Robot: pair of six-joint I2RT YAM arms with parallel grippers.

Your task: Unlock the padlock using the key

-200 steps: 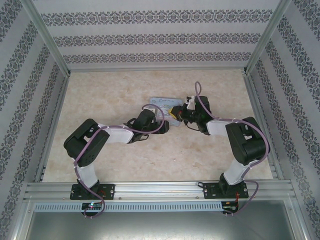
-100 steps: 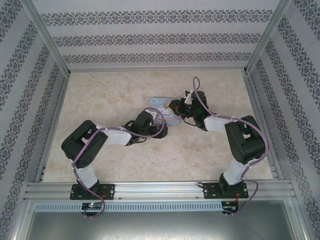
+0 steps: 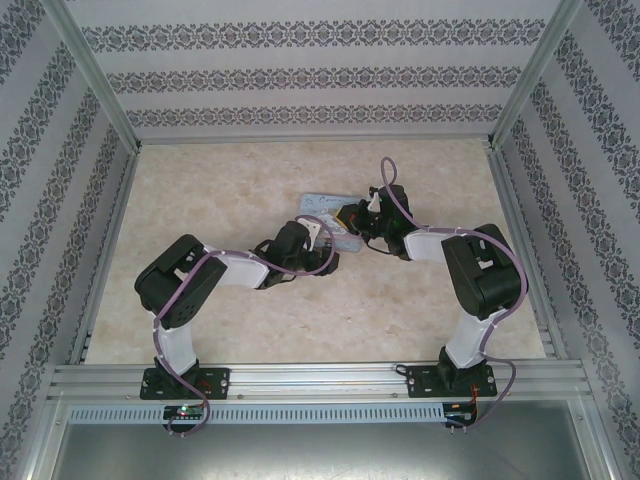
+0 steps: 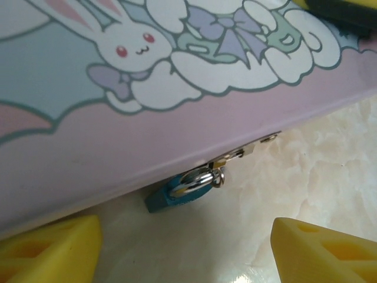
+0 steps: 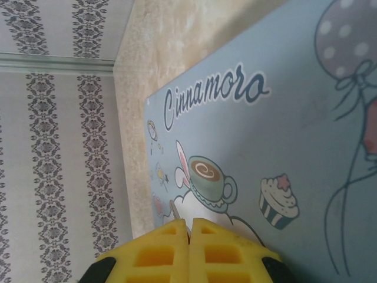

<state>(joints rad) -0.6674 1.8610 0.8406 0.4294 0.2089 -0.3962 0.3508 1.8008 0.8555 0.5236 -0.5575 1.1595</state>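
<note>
Your left gripper [image 4: 185,239] holds its jaws wide, gripping nothing. The padlock [image 4: 178,194] hangs at the front edge of the tin [image 4: 177,100], just ahead of the gap, untouched. Your right gripper [image 5: 189,244] has its pads pressed together above the tin lid.

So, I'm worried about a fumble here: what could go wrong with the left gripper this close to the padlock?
1. The padlock hangs tucked under the tin's edge on its hasp; the open left gripper could pinch or shove the tin instead.
2. The right gripper is shut above the tin, and whether it holds the key is unclear; a loose key might drop.
</note>
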